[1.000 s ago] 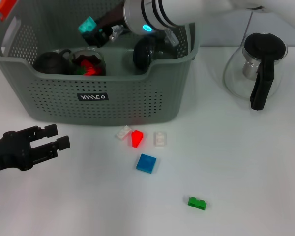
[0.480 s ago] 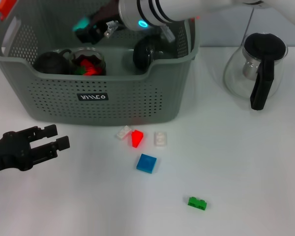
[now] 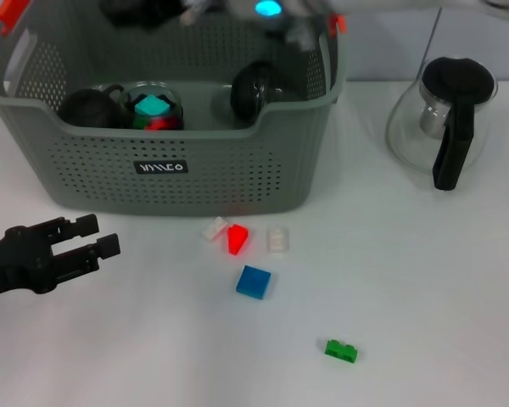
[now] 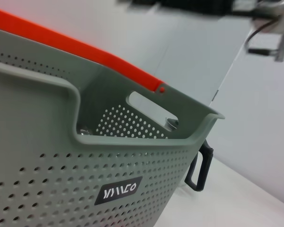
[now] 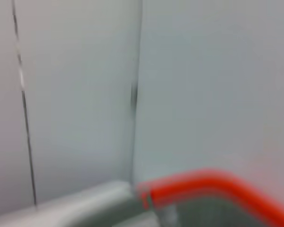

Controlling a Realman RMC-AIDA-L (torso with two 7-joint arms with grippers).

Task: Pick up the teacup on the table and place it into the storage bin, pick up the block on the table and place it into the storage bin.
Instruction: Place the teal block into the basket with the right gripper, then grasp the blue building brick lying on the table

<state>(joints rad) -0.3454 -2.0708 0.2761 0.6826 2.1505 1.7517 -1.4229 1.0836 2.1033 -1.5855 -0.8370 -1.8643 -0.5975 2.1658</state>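
Note:
The grey storage bin (image 3: 237,174) stands at the back left, and its labelled wall (image 4: 61,189) fills the left wrist view. Inside it are two dark teacups (image 3: 89,106) (image 3: 254,89) and a glass cup holding a teal block (image 3: 153,107) on top of red pieces. My right gripper (image 3: 148,8) is a blurred dark shape high over the bin's back rim, holding nothing that I can see. My left gripper (image 3: 92,236) hangs part open and empty above the table in front of the bin's left corner. Loose blocks lie in front of the bin: white (image 3: 212,227), red (image 3: 236,239), clear (image 3: 276,239), blue (image 3: 253,281) and green (image 3: 340,349).
A glass teapot (image 3: 445,119) with a black lid and handle stands at the back right; its handle (image 4: 201,165) shows past the bin's corner. The right wrist view shows only the bin's orange handle clip (image 5: 199,187) against a pale wall.
The teal block has left my right gripper and now lies in the glass cup in the bin. The right arm rose toward the top edge. The left arm stayed still.

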